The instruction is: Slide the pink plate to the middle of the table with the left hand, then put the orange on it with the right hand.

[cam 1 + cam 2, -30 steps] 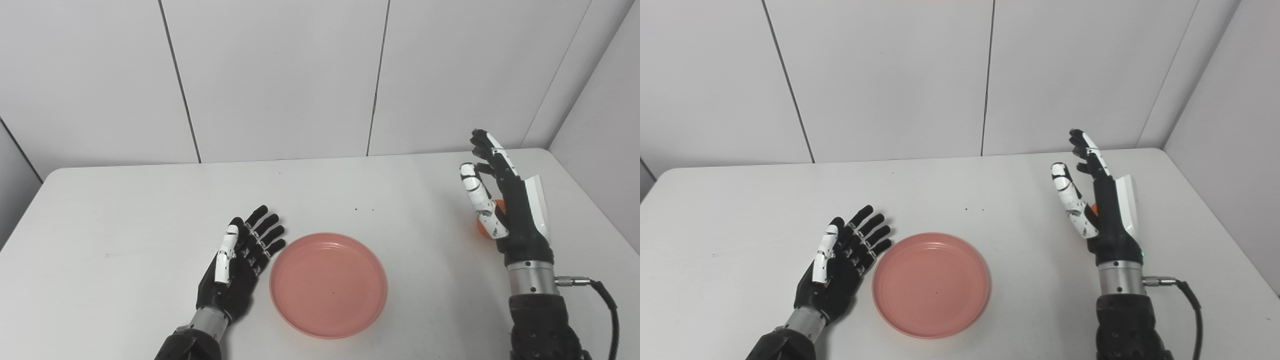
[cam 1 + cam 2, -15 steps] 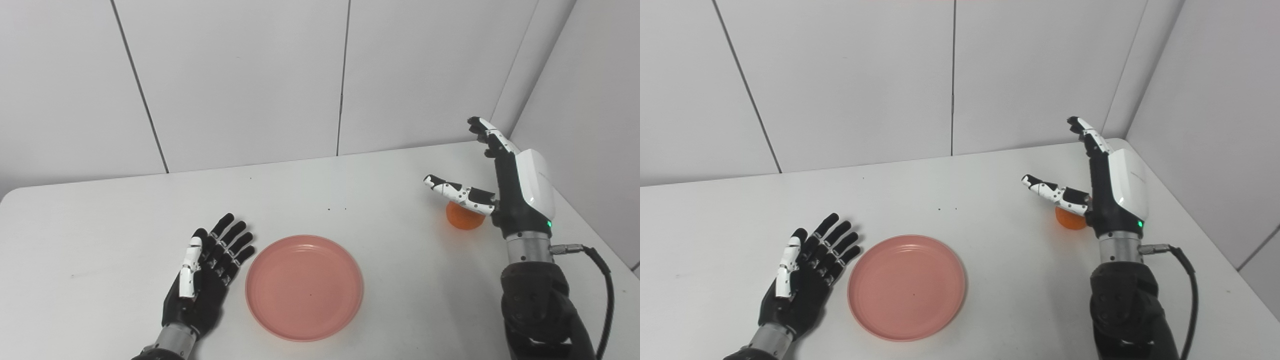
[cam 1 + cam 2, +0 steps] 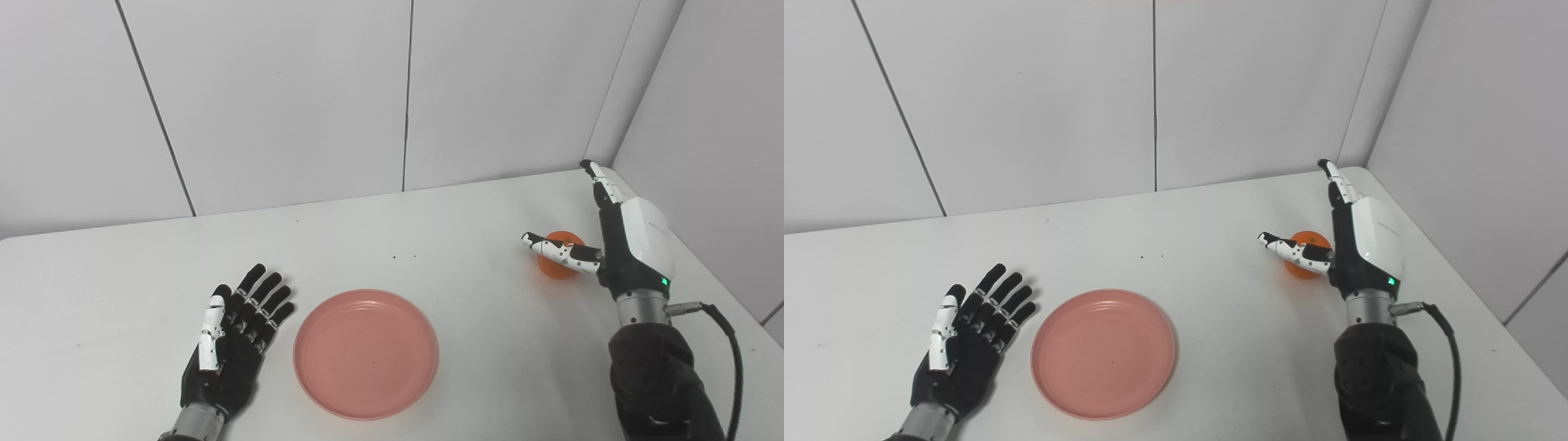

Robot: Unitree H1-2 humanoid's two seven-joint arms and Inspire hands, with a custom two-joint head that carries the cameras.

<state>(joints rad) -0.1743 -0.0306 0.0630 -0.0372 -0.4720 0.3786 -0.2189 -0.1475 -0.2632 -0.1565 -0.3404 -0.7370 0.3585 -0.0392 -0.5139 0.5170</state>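
- Orange (image 3: 556,263) sits on the white counter (image 3: 465,245) at its far right, just to the palm side of the right hand (image 3: 618,245), well apart from the pink plate (image 3: 365,353).
- The right hand stands edge-up beside the fruit, fingers (image 3: 597,180) stretched straight toward the back wall and the thumb (image 3: 560,251) thrown out leftward across the front of the orange; it is spread wide and grips nothing.
- Judged from this, the coming grasp turns on one relation: the orange lies in the pocket between thumb and palm, so the fingers need only curl in around it. Being round, it has no long axis to line up with.
- The plate lies near the middle of the counter toward the front edge, so the slide looks finished.
- The left hand (image 3: 961,349) lies just left of the plate, apart from its rim, palm up, fingers spread and empty. The right hand is far nearer the orange.
- The right eye view shows more of the orange's top clear behind the thumb; whether the thumb touches the fruit cannot be told in either view.
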